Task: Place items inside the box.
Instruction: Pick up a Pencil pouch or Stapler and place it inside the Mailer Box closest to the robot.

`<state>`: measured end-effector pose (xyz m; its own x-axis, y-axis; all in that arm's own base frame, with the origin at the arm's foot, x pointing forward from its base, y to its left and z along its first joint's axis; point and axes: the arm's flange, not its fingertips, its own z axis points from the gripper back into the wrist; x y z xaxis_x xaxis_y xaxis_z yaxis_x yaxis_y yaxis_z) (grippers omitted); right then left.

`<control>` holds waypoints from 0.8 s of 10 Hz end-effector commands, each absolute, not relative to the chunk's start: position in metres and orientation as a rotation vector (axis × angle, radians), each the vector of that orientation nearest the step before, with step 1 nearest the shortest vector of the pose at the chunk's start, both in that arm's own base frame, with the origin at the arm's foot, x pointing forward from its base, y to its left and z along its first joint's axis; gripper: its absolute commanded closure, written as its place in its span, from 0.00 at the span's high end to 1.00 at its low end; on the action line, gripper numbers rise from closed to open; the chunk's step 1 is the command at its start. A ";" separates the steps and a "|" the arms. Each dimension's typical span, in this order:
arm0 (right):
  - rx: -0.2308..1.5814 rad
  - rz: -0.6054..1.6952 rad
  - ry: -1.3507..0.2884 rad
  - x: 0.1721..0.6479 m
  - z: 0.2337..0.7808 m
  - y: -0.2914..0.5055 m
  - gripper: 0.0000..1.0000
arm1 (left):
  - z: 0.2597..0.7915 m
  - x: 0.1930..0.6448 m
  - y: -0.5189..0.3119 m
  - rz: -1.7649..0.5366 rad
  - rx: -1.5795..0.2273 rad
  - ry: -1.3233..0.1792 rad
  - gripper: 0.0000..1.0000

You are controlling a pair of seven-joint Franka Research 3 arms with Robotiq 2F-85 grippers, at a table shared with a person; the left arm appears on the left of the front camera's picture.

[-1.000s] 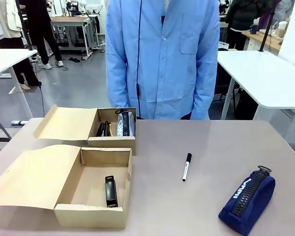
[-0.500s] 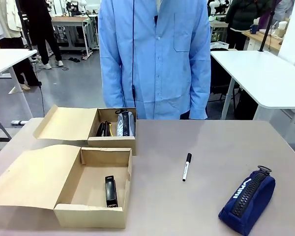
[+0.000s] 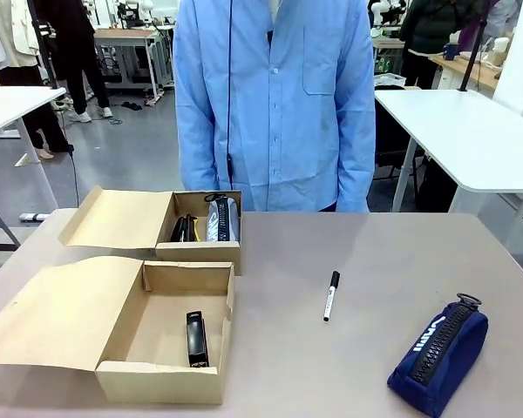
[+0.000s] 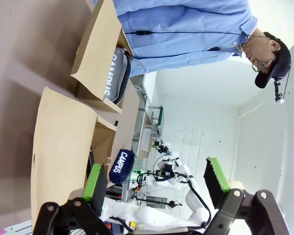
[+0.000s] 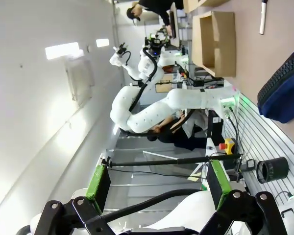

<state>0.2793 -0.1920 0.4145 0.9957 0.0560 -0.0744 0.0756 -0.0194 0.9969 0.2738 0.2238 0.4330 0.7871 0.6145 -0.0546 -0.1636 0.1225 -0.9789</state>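
The left gripper has its jaws spread wide with nothing between the green pads. In its wrist view the box's flap lies beyond its fingers. The right gripper is likewise fully apart and empty, and it is well off to the right of the box.

The box is plain brown cardboard, the longer of the two. It sits at the near left of the table with its top open. Its flap lid is folded out flat to the left. On the box floor lies a black stapler, close to the right wall, with its long side running front to back.

Well to the right of the box, near the table's front edge, rests a navy zip pouch with white lettering and its zip facing up. Between it and the box, a little farther back, lies a white marker pen with a black cap.

Just behind the box stands a smaller box, also open. It holds a grey pouch and, beside that, something dark that cannot be made out. Beyond both boxes a person in a light blue shirt stands at the far edge.
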 end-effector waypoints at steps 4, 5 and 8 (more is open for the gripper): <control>1.587 -0.027 0.118 0.278 0.418 -0.190 1.00 | 0.433 0.271 0.224 0.570 -1.339 -0.418 1.00; 1.587 -0.027 0.118 0.278 0.418 -0.190 1.00 | 0.433 0.271 0.224 0.570 -1.339 -0.418 1.00; 1.587 -0.027 0.118 0.278 0.418 -0.190 1.00 | 0.433 0.271 0.224 0.570 -1.339 -0.418 1.00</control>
<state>0.2793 -0.1920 0.4145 0.9956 0.0560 -0.0749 0.0761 -0.0194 0.9969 0.2738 0.2238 0.4330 0.7871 0.6145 -0.0546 -0.1636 0.1225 -0.9789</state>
